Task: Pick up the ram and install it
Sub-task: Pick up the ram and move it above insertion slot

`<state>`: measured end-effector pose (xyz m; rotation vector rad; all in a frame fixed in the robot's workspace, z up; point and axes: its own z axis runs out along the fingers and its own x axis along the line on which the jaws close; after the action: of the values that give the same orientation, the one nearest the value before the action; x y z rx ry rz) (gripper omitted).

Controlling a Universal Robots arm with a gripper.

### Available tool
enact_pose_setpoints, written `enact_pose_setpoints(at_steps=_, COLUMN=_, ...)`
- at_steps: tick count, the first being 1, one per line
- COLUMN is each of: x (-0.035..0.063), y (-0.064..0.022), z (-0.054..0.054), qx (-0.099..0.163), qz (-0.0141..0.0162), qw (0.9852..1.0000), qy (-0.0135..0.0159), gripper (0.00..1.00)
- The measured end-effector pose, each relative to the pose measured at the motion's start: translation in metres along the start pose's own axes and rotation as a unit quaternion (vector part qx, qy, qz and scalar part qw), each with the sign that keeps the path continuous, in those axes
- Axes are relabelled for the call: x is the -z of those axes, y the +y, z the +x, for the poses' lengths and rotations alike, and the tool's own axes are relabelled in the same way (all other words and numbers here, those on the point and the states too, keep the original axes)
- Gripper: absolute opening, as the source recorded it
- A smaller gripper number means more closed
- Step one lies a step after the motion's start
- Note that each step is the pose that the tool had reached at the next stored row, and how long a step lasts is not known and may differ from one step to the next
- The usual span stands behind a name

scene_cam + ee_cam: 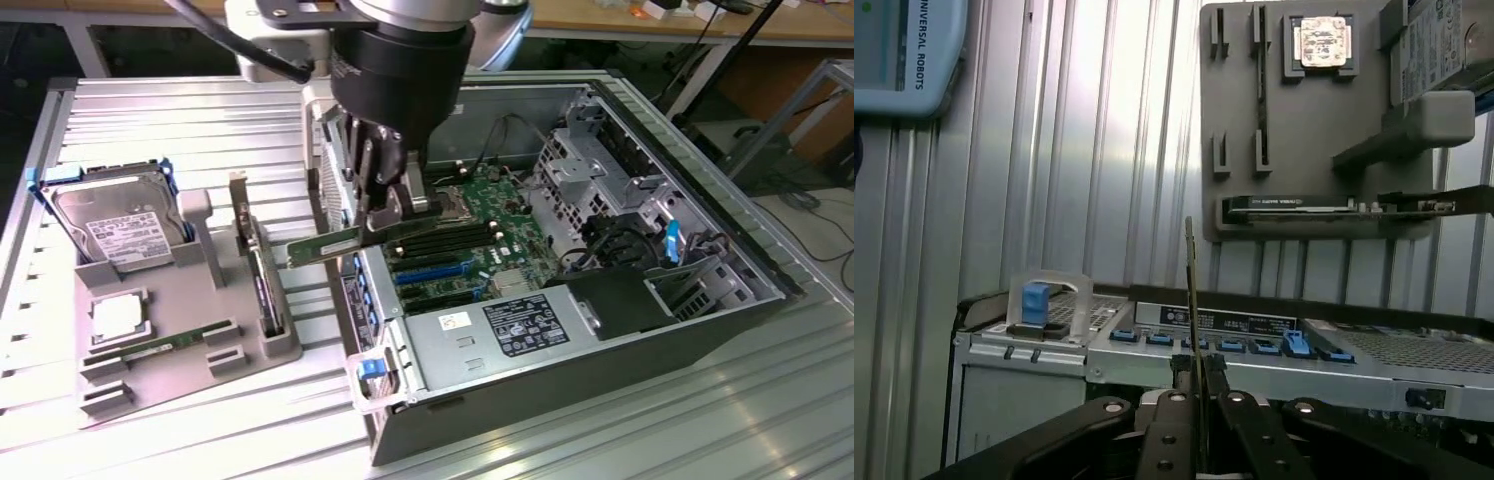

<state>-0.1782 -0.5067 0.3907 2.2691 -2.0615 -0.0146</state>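
As it hangs over the open case (747, 265), tool (398, 215): pinching the ram (324, 247) near its middle.
ram: green stick, on edge, jutting past the case wall; probably so its contact edge meets the slots.
motherboard (491, 240): just below tool.
holder (174, 350): on surface (160, 120), carries hard drive (120, 225) and processor (118, 318).
writing: "UNIVERSAL ROBOTS" on blue-grey housing (904, 50).

The hand (398, 218) covers the middle of the ram (320, 248), which the wrist view sees edge-on, its chips hidden. That view's edge cuts off the hard drive (1444, 45), and the power supply label (523, 325) is too small to read.
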Motion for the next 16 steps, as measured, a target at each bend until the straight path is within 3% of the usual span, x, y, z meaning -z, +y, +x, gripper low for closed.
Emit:
enact_pose_setpoints(at_steps=7, x=0.0017, y=-0.0302, z=0.003, qx=0.001, qz=0.0000, qw=1.0000, qy=0.0000, gripper=0.14)
enact_pose_setpoints(at_steps=16, x=0.0033, y=-0.0568, z=0.005, qx=0.003, qz=0.0000, qw=1.0000, qy=0.0001, gripper=0.14)
